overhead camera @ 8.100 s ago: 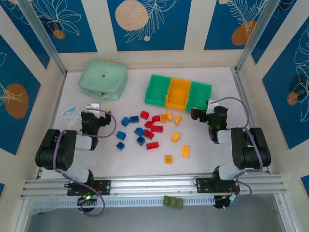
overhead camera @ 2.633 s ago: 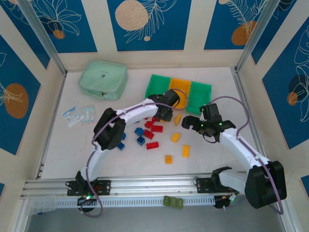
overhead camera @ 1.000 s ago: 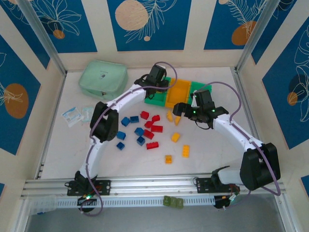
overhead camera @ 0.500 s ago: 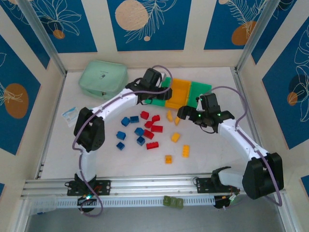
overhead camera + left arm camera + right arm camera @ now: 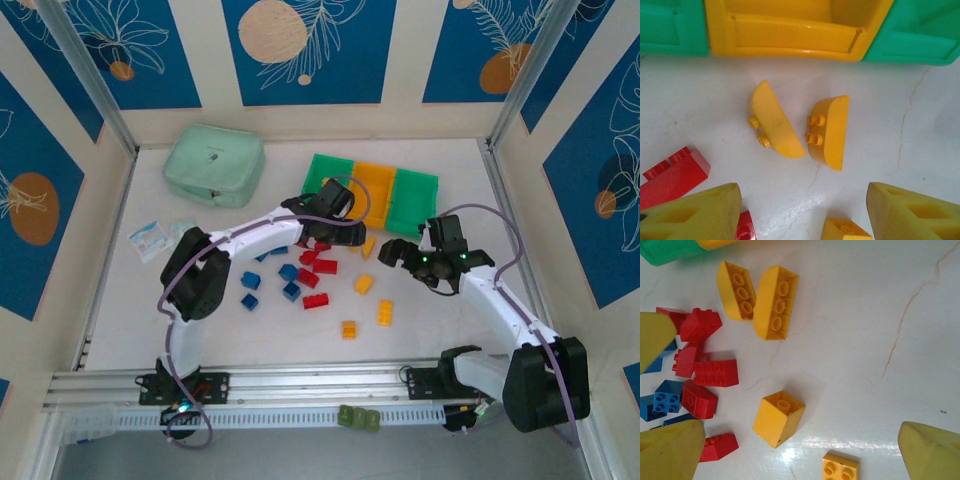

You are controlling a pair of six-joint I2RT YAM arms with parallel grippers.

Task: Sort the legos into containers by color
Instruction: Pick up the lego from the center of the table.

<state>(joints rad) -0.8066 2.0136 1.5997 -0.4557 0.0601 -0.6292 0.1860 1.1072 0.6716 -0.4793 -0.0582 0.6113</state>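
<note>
- Left gripper (image 5: 802, 190): fingers spread apart, grasping nothing.
- A yellow curved lego (image 5: 774, 121) and its twin (image 5: 829, 131) lie side by side just ahead of its fingertips, long axes pointing away toward the orange-yellow bin (image 5: 790, 32) beyond.
- Right gripper (image 5: 799, 442): fingers wide apart, empty; a yellow block lego (image 5: 779, 418) sits between them.

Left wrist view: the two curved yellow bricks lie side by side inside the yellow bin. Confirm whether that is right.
Not right. The left wrist view shows the two curved yellow bricks lying side by side on the white table, just outside the yellow bin, not inside it.
</note>
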